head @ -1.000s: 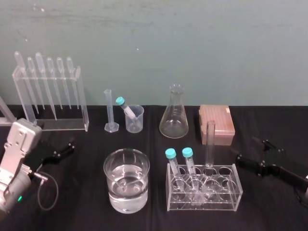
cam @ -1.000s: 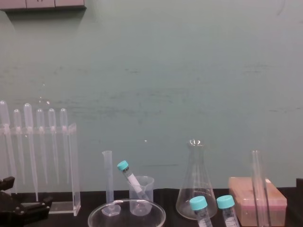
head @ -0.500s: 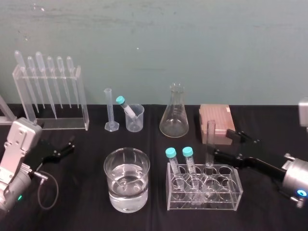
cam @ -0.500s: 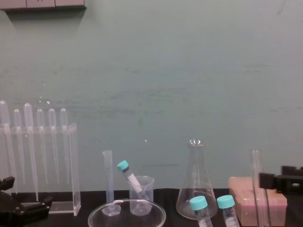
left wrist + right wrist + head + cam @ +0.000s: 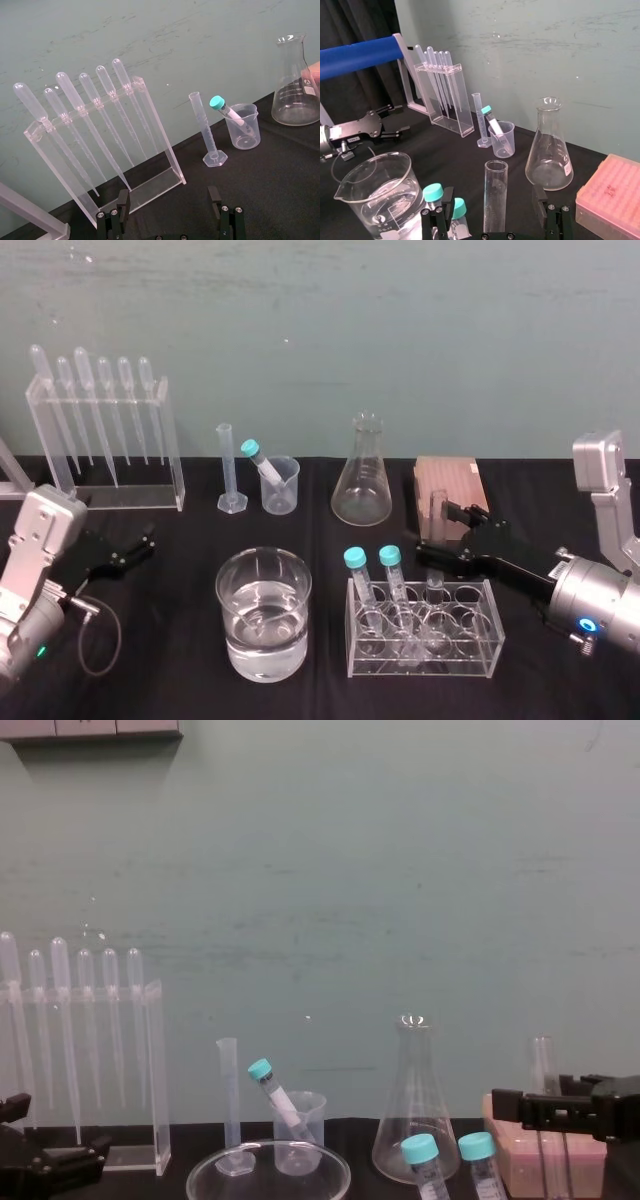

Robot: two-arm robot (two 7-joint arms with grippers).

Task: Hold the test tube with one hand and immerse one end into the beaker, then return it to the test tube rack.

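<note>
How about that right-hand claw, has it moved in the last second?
Yes. The right gripper has moved left, toward the test tube rack, and now straddles the test tube, open.

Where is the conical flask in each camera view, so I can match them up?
Head view: the conical flask stands at the back, mid-table, left of the pink box.
Left wrist view: conical flask past the small cup, near the wall.
Right wrist view: conical flask behind the test tube.
Chest view: conical flask right of centre.
Shared landmark: the small cup, on its left.

right gripper fingers spread, straddling test tube in rack
</note>
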